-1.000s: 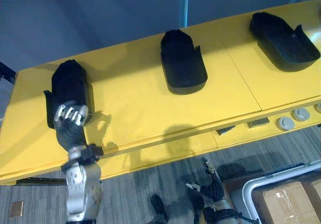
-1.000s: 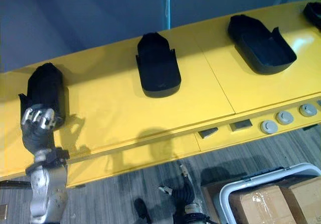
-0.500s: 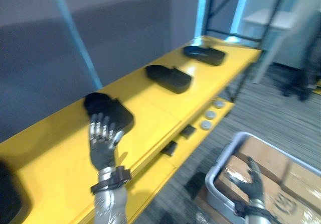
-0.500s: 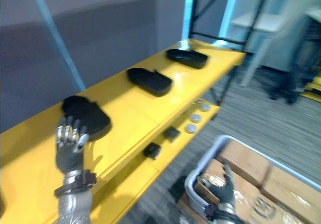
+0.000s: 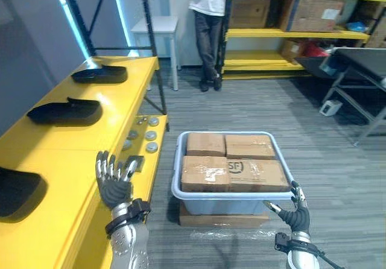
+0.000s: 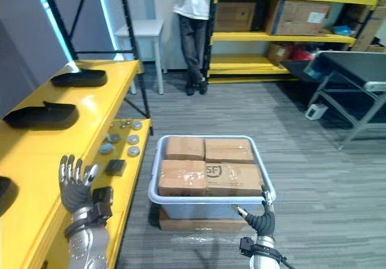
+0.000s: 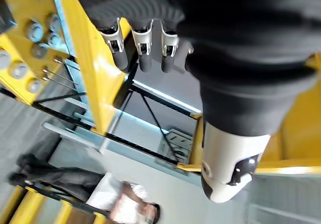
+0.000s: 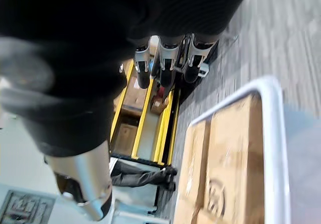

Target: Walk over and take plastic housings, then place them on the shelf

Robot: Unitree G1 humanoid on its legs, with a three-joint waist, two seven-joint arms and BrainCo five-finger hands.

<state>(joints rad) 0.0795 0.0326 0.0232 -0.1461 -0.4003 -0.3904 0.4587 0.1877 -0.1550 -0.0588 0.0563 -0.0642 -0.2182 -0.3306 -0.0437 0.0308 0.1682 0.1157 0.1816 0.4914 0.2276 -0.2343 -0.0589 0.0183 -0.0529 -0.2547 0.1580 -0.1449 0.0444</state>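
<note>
- Three black moulded plastic housings lay on the long yellow bench (image 5: 42, 160): the nearest housing (image 5: 18, 192) at the view's left edge, the middle housing (image 5: 60, 111) further along, the far housing (image 5: 99, 73) near the bench end.
- The left hand (image 5: 113, 181) stood raised beside the bench edge, fingers straight and spread, holding nothing.
- The right hand (image 5: 294, 212) hung low before the grey plastic tote (image 5: 232, 193) of taped cardboard boxes (image 5: 232, 163), fingers loosely extended, nothing in it.
- Yellow shelving (image 5: 289, 34) stood across the room, with a person (image 5: 208, 15) beside it.
- The pictures fit either heading off between housings or a turn away after setting one down; I could not settle which.
</note>
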